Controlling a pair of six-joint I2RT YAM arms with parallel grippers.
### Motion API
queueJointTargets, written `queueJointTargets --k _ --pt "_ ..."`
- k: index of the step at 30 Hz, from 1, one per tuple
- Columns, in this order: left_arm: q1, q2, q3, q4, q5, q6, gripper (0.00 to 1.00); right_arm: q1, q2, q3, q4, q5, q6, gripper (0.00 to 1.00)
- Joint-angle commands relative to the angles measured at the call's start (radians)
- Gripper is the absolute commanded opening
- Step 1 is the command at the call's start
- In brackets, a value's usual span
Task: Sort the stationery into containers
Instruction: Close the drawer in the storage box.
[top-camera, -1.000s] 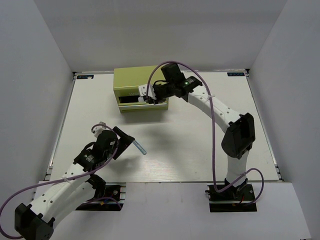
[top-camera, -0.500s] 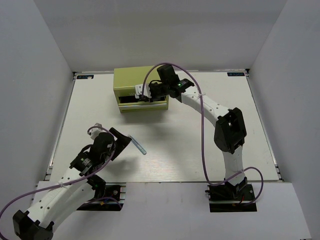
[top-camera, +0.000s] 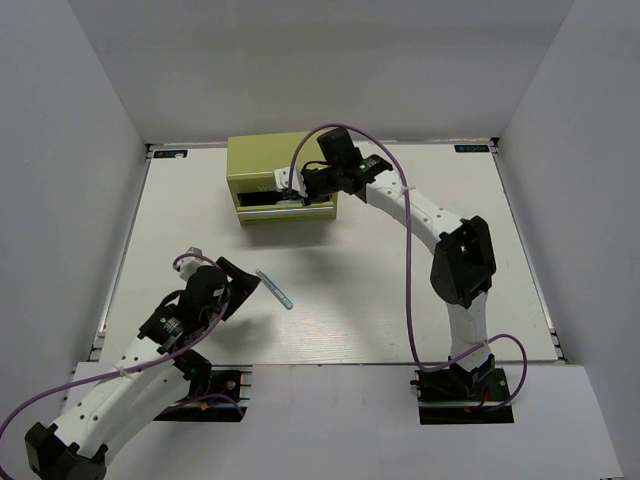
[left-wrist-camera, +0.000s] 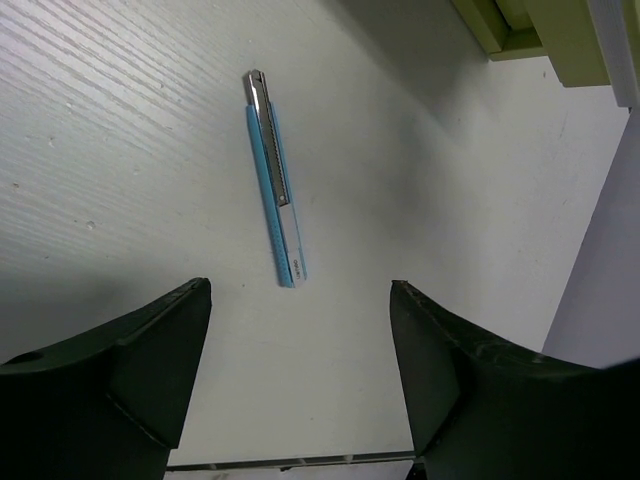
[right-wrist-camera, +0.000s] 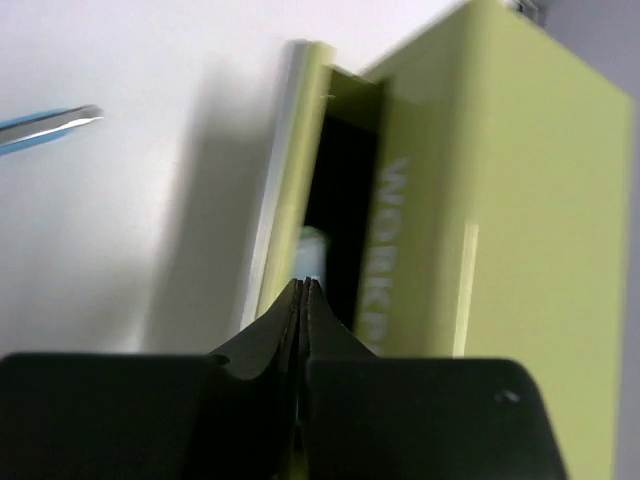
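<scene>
Light blue and slim, the pen-like stick (left-wrist-camera: 275, 185) lies flat on the white table (top-camera: 370, 290) in the near-left part of the scene. It sits just right of the left gripper (top-camera: 244, 283) and well apart from the olive-green cabinet (top-camera: 262, 162) at the far side. In the left wrist view a metal strip or clip runs along most of its upper half, and its plain blue tail points back toward the camera.

The left gripper's two dark fingers (left-wrist-camera: 130, 375) are spread wide with nothing between them. The stick lies ahead of the gap, slightly left of centre and close to lengthwise with the view.

The stick is probably very light and rigid. Its smooth plastic and metal are likely to slide or roll if nudged from one side. Its low profile means the fingertips would have to come almost to the tabletop. The best hold looks to be across its narrow width near mid-length, at the lower end of the metal strip, so it does not tip when lifted.

The right gripper (top-camera: 288, 188) is at the cabinet's front. In its wrist view the fingertips (right-wrist-camera: 303, 305) are pressed together, and nothing can be seen between them. They are aimed at the dark opening of a pulled-out drawer (right-wrist-camera: 340, 200) beside the lettering "WORK". A pale, mint-tinged object (right-wrist-camera: 312, 252) shows inside, too blurred to name.
</scene>
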Motion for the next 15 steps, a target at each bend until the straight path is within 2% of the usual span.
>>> queueJointTargets --k 1,3,5,10,15 --pt "0.003 -0.008 -0.016 0.037 0.003 -0.004 0.79 0.007 -0.066 0.094 -0.299 -0.145 -0.127 0.00" --pt "0.003 0.003 -0.016 0.057 0.003 -0.004 0.73 0.018 -0.022 0.119 -0.446 -0.150 -0.218 0.00" --pt "0.003 0.012 -0.016 0.070 0.015 -0.004 0.72 0.034 0.000 0.138 -0.518 -0.121 -0.240 0.00" --pt "0.003 0.044 -0.016 0.080 0.035 0.005 0.72 0.053 0.055 0.112 -0.497 -0.028 -0.222 0.00" --pt "0.003 0.053 -0.007 0.080 0.057 0.005 0.80 0.054 0.127 0.145 -0.387 0.064 -0.118 0.00"
